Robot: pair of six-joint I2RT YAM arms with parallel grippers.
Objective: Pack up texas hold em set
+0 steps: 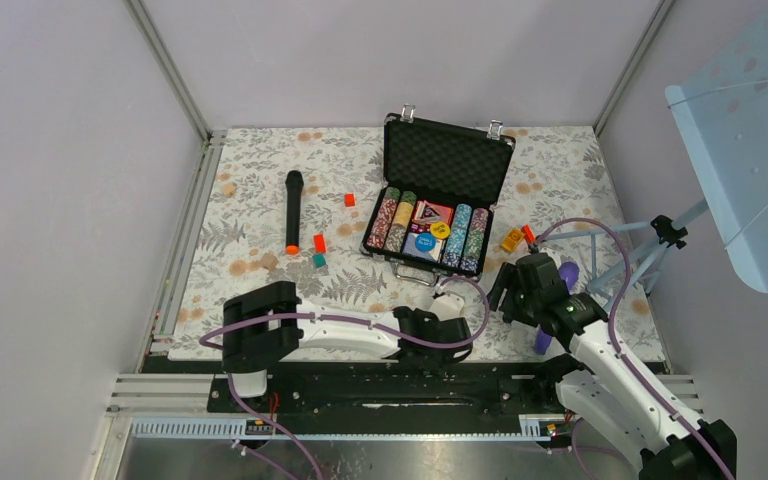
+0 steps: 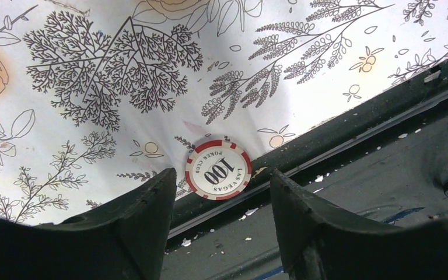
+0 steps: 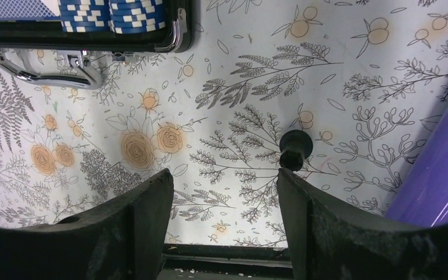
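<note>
**Open briefcase [image 1: 447, 160] lies at the middle of the floral surface [image 1: 260, 170], both arms low at its 6 o'clock**

The left end effector [image 2: 221, 191] hangs with its jaws well apart and nothing in them. They frame a lone red-and-white poker chip [image 2: 218, 170] marked 100, which lies flat at the cloth's near edge and appears clear of both fingers. The right end effector [image 3: 224, 181], at the case's 5 o'clock, is likewise spread wide and empty over cloth with a small black object on it, a purple object [image 3: 443, 169] at its 3 o'clock. Rows of striped chips [image 1: 392, 222] fill the case's tray, lid raised at 12 o'clock. A black microphone [image 1: 293, 210] rests at the case's 9 o'clock.
</note>
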